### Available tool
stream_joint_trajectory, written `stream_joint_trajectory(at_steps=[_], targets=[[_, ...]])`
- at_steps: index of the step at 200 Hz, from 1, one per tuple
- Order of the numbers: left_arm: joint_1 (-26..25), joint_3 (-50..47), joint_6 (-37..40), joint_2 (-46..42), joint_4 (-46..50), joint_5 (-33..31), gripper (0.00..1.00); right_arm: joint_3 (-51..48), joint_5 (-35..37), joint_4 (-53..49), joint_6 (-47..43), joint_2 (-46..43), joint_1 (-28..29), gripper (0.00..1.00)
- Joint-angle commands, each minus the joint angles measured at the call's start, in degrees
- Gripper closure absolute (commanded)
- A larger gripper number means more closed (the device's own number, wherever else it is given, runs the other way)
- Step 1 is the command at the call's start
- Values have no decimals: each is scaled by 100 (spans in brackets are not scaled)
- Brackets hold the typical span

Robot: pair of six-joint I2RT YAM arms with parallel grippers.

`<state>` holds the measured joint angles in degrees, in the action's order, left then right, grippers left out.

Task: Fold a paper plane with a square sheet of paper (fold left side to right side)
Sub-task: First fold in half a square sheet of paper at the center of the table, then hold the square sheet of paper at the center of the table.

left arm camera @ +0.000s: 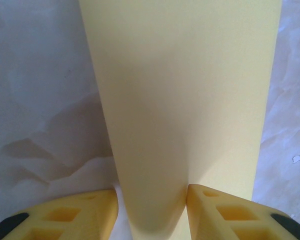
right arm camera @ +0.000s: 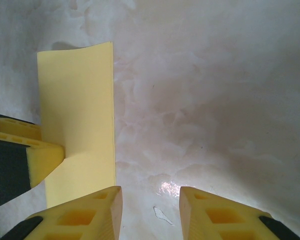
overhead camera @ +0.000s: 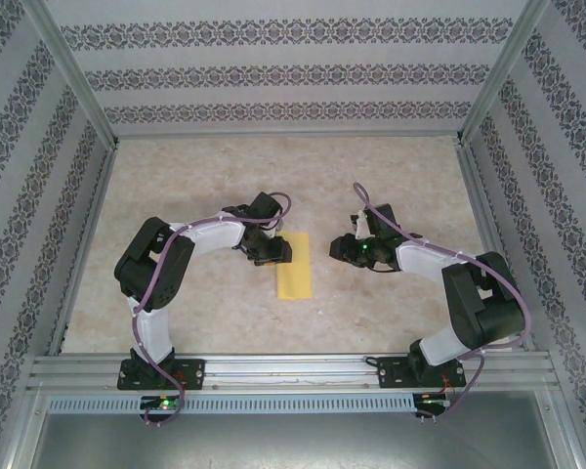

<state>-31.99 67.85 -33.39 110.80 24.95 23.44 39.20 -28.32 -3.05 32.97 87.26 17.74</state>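
The square sheet of paper (overhead camera: 295,276) lies as a narrow yellow rectangle on the table between the two arms. My left gripper (overhead camera: 272,252) is at its far left part. In the left wrist view a rounded, uncreased fold of the sheet (left arm camera: 190,100) bulges between the left gripper's (left arm camera: 151,192) fingers; the right finger touches it and a thin gap shows at the left one. My right gripper (overhead camera: 344,250) hovers just right of the paper, open over bare table (right arm camera: 150,192). The paper's right edge (right arm camera: 80,100) runs beside its left finger, and a left-gripper finger (right arm camera: 42,157) rests on the sheet.
The marbled tabletop (overhead camera: 391,313) is bounded by an aluminium rail (overhead camera: 293,369) at the near edge and patterned walls (overhead camera: 273,68) on three sides. A small white fleck (right arm camera: 162,215) lies on the table under the right gripper.
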Motion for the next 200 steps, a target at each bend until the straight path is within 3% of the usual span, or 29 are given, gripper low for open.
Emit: stream_joint_trajectory(at_steps=[1,148,200], targets=[[-430,-292,52,943,-614,48,56,-37,-83,-24,-94,-16,-24,64],[-422,-265,-3,977,-503,-32,55,270,-252,62,6,348,386,64],[-426,-242,17,1004,-467,-57,55,322,-779,599,382,640,584,70]])
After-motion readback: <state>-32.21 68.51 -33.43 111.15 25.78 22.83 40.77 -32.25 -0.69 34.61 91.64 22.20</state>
